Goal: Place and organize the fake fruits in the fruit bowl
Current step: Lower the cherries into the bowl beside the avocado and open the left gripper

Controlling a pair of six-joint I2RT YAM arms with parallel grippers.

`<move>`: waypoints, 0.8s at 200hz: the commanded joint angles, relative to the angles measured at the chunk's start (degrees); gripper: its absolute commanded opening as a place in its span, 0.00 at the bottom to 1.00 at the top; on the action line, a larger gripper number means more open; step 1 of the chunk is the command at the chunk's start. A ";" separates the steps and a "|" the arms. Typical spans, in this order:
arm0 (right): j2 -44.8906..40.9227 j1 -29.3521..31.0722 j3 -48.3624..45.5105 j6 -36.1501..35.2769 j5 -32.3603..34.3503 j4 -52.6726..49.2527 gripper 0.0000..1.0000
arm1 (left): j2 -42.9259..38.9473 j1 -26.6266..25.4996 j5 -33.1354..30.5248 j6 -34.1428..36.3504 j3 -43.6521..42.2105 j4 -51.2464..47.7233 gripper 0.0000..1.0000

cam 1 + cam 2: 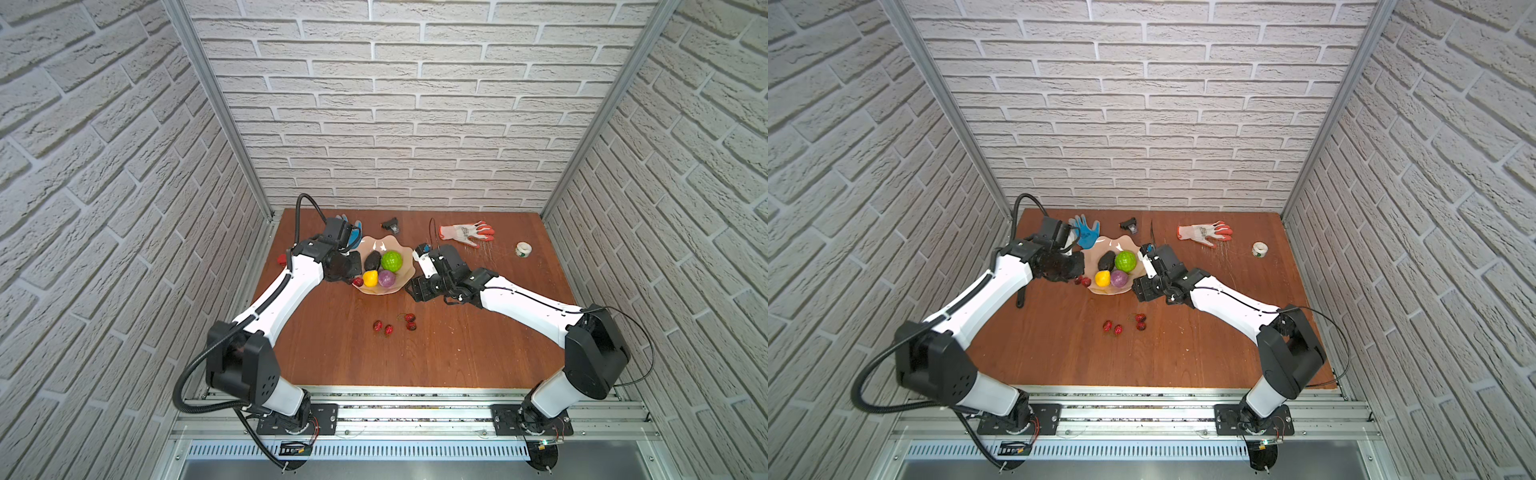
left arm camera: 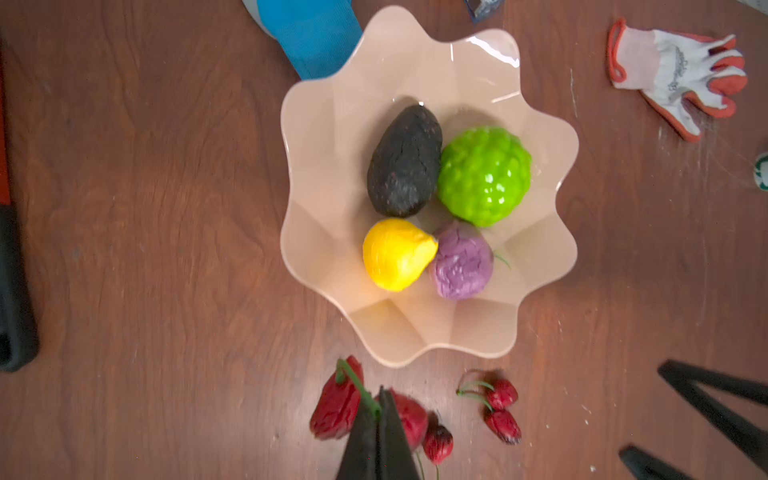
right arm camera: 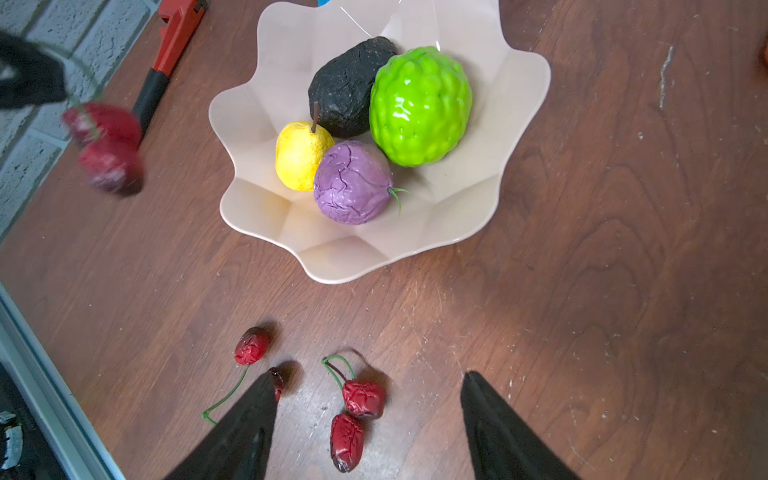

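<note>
The bowl (image 1: 378,243) sits behind the tabletop's (image 1: 457,353) centre. In it: avocado (image 1: 372,261) back left, ball (image 1: 392,261) back right, pear (image 1: 370,278) front left, lumpy fruit (image 1: 387,278) front right. A berry pair (image 1: 358,282) hangs just beside its front-left rim. Four berries (image 1: 377,325) lie before it. A glove (image 1: 1086,230) lies just behind its left rim; a second glove (image 1: 467,232) and the tape roll (image 1: 523,249) lie toward the back right corner.

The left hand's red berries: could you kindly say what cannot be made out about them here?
- Left wrist view: the left hand covers part of the held berries, hiding the grip.
- Right wrist view: they are blurred.
- In a top view: too small to count, partly behind the left arm.
</note>
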 commanded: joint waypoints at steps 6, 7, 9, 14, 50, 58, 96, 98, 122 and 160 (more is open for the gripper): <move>-0.76 0.07 2.38 -2.72 3.12 0.14 0.72 | 5.55 2.24 0.36 2.07 3.90 5.77 0.00; -0.74 0.09 2.44 -2.81 3.12 0.18 0.72 | 5.80 2.32 0.33 2.11 4.03 5.84 0.00; -0.59 0.00 2.53 -3.07 3.08 0.21 0.72 | 6.16 2.37 0.38 2.13 4.30 6.18 0.00; -0.26 -0.06 2.84 -3.67 2.89 0.15 0.72 | 7.31 2.75 0.48 2.14 5.01 6.86 0.00; 5.27 -0.36 7.27 -5.76 0.58 -1.08 0.72 | 16.09 4.48 2.72 1.96 11.30 7.93 0.00; 6.69 -0.61 8.45 -5.63 -0.12 -1.23 0.72 | 17.91 4.74 3.20 1.97 12.20 8.07 0.00; 11.97 -1.80 14.07 -4.42 -3.35 -2.86 0.72 | 23.49 5.78 5.34 0.94 15.66 8.83 0.00; 12.02 -1.82 14.27 -4.33 -3.37 -2.97 0.72 | 23.59 5.81 5.50 0.78 15.65 8.95 0.00; 11.56 -1.82 14.17 -3.24 -3.39 -2.18 0.72 | 23.40 5.89 5.34 0.98 14.93 10.21 0.00; 8.61 -1.65 9.75 0.16 -2.51 0.49 0.72 | 23.10 6.07 6.57 1.81 10.72 12.66 0.00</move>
